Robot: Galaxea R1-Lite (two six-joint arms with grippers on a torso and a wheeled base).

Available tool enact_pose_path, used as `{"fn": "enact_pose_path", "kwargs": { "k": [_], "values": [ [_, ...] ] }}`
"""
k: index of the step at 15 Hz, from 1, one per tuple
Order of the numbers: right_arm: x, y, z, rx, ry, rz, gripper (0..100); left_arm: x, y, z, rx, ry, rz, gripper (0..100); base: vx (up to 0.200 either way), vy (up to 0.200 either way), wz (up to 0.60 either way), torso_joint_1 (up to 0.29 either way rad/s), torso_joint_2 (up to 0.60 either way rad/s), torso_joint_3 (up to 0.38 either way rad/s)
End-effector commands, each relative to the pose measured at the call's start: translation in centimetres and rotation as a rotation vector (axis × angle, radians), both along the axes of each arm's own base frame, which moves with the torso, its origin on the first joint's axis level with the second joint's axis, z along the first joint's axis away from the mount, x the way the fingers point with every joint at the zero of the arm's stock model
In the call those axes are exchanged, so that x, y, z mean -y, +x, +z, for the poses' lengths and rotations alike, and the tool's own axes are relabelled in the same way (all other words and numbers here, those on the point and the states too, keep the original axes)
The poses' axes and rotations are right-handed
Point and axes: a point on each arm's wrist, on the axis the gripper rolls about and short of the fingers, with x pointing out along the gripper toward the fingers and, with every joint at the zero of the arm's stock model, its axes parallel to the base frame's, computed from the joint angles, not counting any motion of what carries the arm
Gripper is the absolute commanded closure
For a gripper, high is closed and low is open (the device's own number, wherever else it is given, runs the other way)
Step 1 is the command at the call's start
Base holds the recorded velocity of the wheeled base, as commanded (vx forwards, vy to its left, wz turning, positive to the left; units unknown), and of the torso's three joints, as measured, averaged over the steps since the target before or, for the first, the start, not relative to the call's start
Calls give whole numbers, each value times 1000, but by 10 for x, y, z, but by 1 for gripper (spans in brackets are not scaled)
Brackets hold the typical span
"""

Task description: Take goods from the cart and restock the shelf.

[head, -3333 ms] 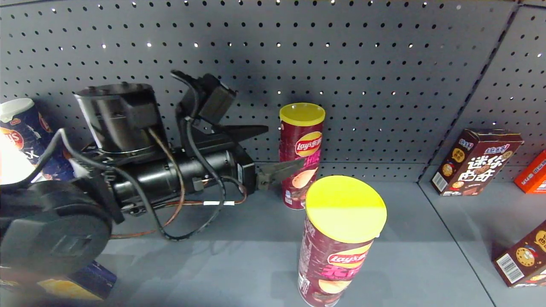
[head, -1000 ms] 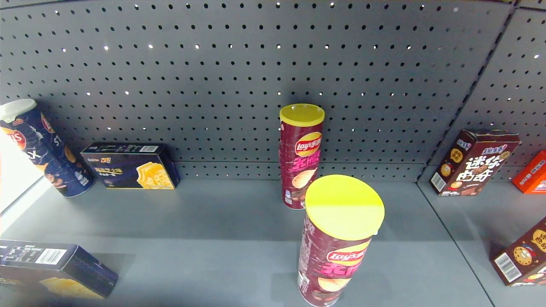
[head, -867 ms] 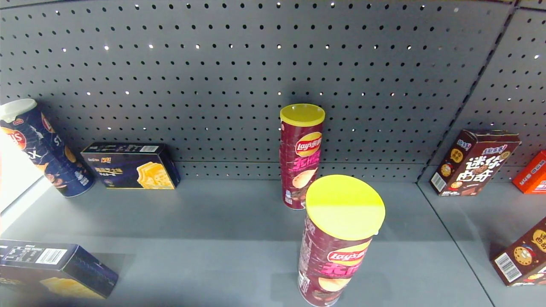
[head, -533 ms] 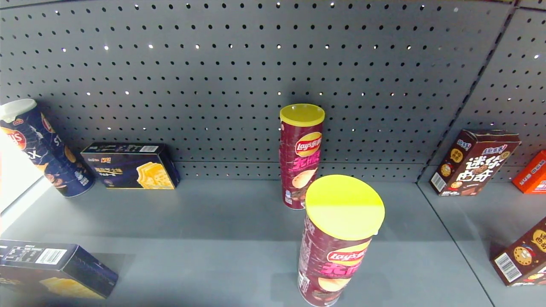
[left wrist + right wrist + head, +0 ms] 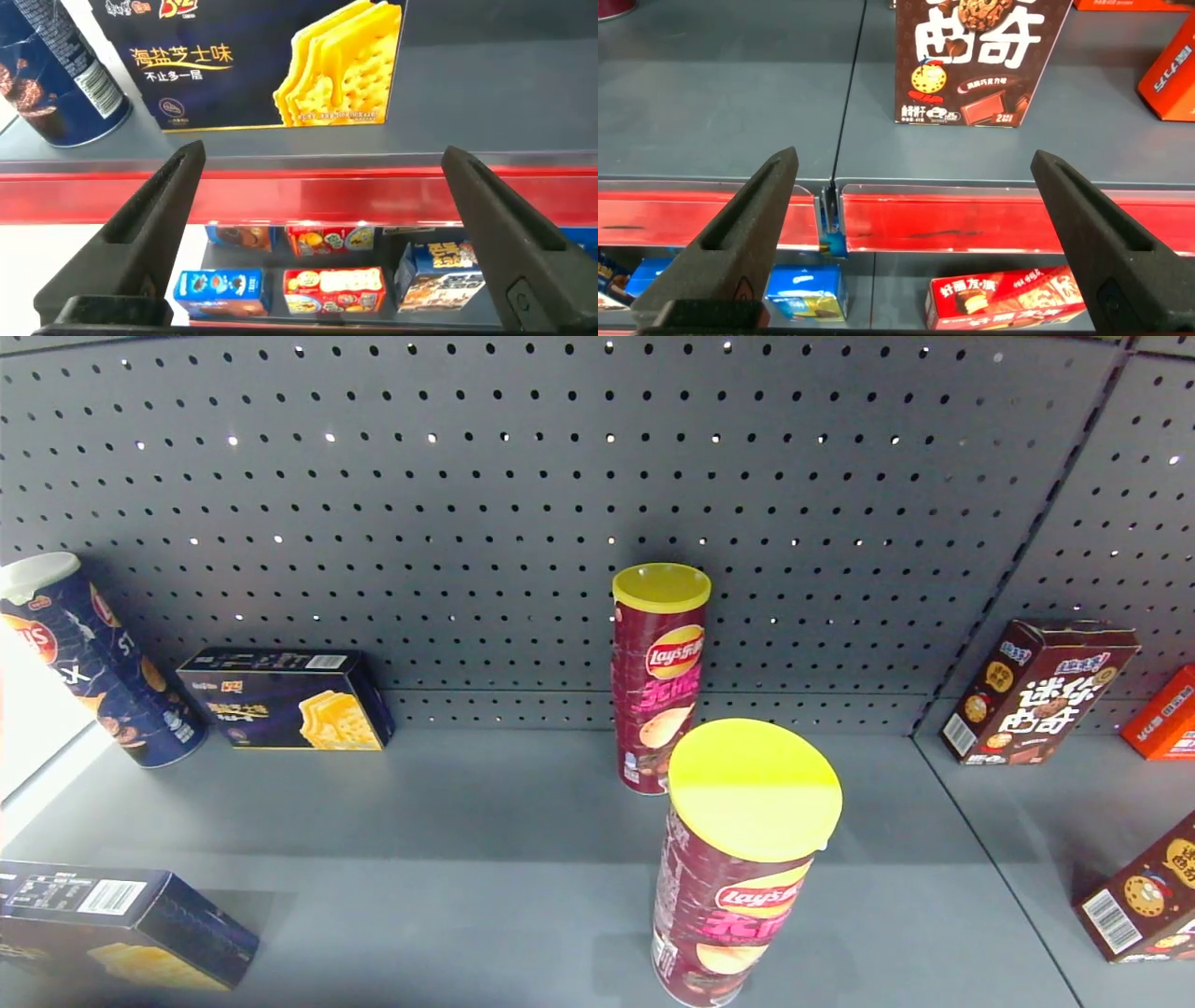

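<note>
Nearby, left gripper (image 5: 324, 159): fingers spread wide apart, on the near side of the red front strip (image 5: 299, 196) of the shelf (image 5: 467, 821). It faces a navy cracker box (image 5: 280, 65) with a blue can (image 5: 56, 84) beside it. Which of the two navy boxes this is cannot be told.
Also near, right gripper (image 5: 915, 161): fingers likewise spread wide, before the same red strip. It faces an upright brown cookie box (image 5: 971, 61) with an orange box (image 5: 1172, 75) to its side.
Below the strip, snack packs (image 5: 332, 285): small blue, red and orange packs on a lower level.
Near left, flat navy box (image 5: 121, 919): lies at the front of the grey shelf, barcode up.
Near centre, near maroon can (image 5: 738, 896): upright on the shelf towards its front, yellow lid on.
Near right, tilted brown box (image 5: 1144, 901): past the seam (image 5: 980, 840) where two shelf boards meet, cut by the picture's edge.
Far centre, far maroon can (image 5: 658, 691): upright with a yellow lid at the back of the shelf, behind and a little left of the near one, whose lid hides part of its base.
Far left, far navy box (image 5: 289, 700): lies on its long side at the back wall's foot, the white-lidded blue can just left of it.
Far right, far brown box (image 5: 1036, 695): upright at the back, the orange box on its right.
Farthest, pegboard (image 5: 467, 504): dark grey perforated wall behind all the goods.
</note>
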Motion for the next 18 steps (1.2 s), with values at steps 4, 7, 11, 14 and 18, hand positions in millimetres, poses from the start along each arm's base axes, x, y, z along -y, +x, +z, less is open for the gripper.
{"fn": "enact_pose_path", "kwargs": {
  "k": [4, 7, 11, 14, 18],
  "values": [
    [0, 0, 0, 1, -7, 3, 0, 0, 0, 0, -2, 9, -3, 0, 0, 0, 0, 0, 0, 0],
    [0, 5, 88, 68, -9, -41, 0, 0, 0, 0, -4, 8, -3, 0, 0, 0, 0, 0, 0, 0],
    [-1, 22, 166, 83, 4, 146, 0, 0, 0, 0, -4, 6, -10, 0, 0, 0, 0, 0, 0, 0],
    [-8, 51, 191, 36, -57, 312, 0, 0, 0, 0, -3, 4, -10, 0, 0, 0, 0, 0, 0, 0],
    [-28, 96, 197, -64, -129, 504, 0, 0, 0, 0, -3, 4, -10, 0, 0, 0, 0, 0, 0, 0]
  ]
}}
